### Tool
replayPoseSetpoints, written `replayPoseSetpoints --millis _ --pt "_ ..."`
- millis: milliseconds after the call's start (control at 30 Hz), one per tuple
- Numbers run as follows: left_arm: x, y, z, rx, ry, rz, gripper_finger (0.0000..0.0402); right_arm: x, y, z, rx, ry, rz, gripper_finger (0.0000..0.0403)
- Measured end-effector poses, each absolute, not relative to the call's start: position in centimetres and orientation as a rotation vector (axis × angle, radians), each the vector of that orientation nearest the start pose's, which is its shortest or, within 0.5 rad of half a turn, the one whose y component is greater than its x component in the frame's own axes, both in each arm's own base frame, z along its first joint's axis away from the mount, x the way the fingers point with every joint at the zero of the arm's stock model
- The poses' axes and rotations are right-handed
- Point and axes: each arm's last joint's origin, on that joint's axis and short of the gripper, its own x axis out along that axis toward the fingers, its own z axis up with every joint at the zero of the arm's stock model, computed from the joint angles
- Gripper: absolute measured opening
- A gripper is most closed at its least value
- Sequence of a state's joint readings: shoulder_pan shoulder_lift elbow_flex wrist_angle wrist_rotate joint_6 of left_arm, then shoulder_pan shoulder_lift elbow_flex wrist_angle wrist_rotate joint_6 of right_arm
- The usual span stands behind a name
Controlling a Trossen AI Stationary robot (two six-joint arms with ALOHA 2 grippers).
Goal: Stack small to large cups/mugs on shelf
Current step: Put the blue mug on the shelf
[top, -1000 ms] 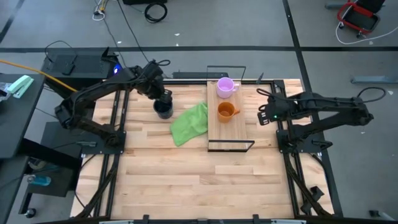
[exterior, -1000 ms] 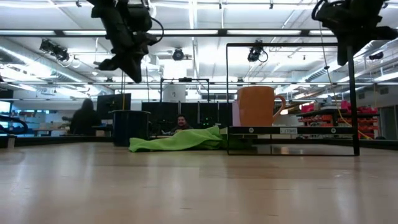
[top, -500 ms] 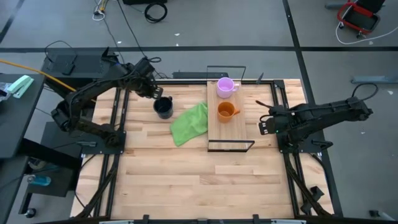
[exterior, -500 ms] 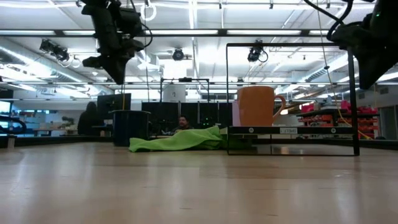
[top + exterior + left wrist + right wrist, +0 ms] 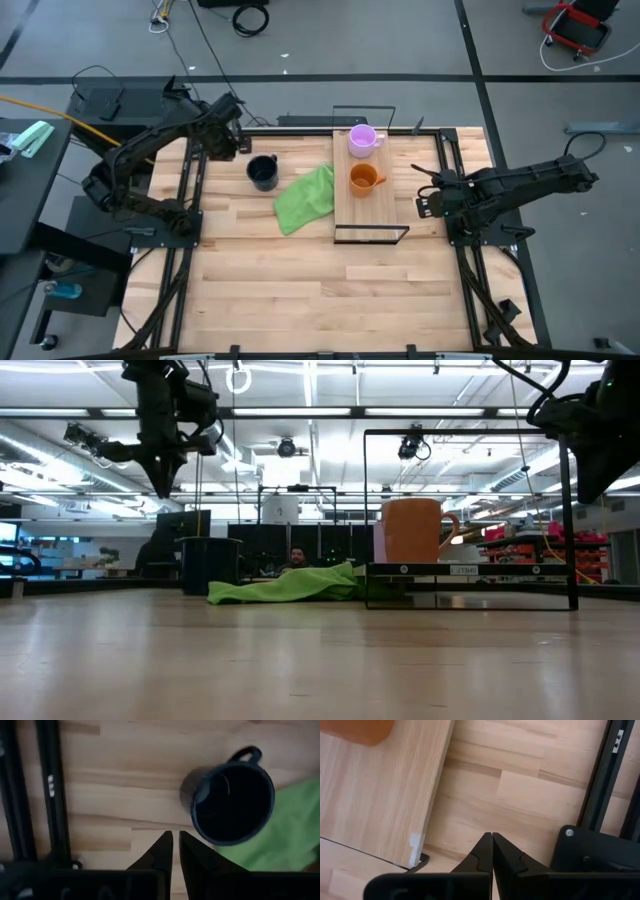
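The shelf (image 5: 368, 205) lies on the table right of centre. The pale purple mug (image 5: 362, 140) stands upright at its far end, and the orange mug (image 5: 364, 178) stands upright just nearer. Left of the green cloth (image 5: 305, 198), the dark mug (image 5: 232, 802) rests upright on the tabletop. My left gripper (image 5: 175, 839) hangs above the table to the far left of that mug, pointing down, shut but for a thin slit, holding nothing. My right gripper (image 5: 492, 837) is shut and empty, above the tabletop just right of the shelf's edge (image 5: 432, 795).
Black frame rails run along the table's left side (image 5: 52, 795) and right side (image 5: 600, 800), close to each gripper. The shelf's thin wire frame (image 5: 470, 432) rises above its ends. Bare tabletop (image 5: 320, 290) fills the near half.
My left gripper has gone from above the dark mug toward the table's far left corner, rolling about its own axis as it went. My right gripper has sunk and drawn back toward the table's right edge, beside the shelf. The mugs and cloth have stayed put.
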State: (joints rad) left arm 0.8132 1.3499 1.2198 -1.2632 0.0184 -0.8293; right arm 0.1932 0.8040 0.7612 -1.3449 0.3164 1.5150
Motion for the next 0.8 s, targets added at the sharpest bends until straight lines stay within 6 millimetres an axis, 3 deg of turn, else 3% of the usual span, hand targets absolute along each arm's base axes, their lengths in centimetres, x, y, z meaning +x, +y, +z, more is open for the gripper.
replayPoseSetpoints --millis 200,433,800 --pt "16.6 15.8 29.4 -1.331 0.893 1.354 0.0038 10.1 1.1 24.9 0.898 0.955 -1.018 0.0008" --pt "18.3 15.1 29.6 -1.333 0.737 1.41 0.0028 10.1 1.1 24.9 0.841 0.983 -0.98 0.0008" --pt "19.8 14.8 28.4 -1.386 0.765 1.458 0.003 10.1 1.1 24.9 0.782 1.012 -0.94 0.0008"
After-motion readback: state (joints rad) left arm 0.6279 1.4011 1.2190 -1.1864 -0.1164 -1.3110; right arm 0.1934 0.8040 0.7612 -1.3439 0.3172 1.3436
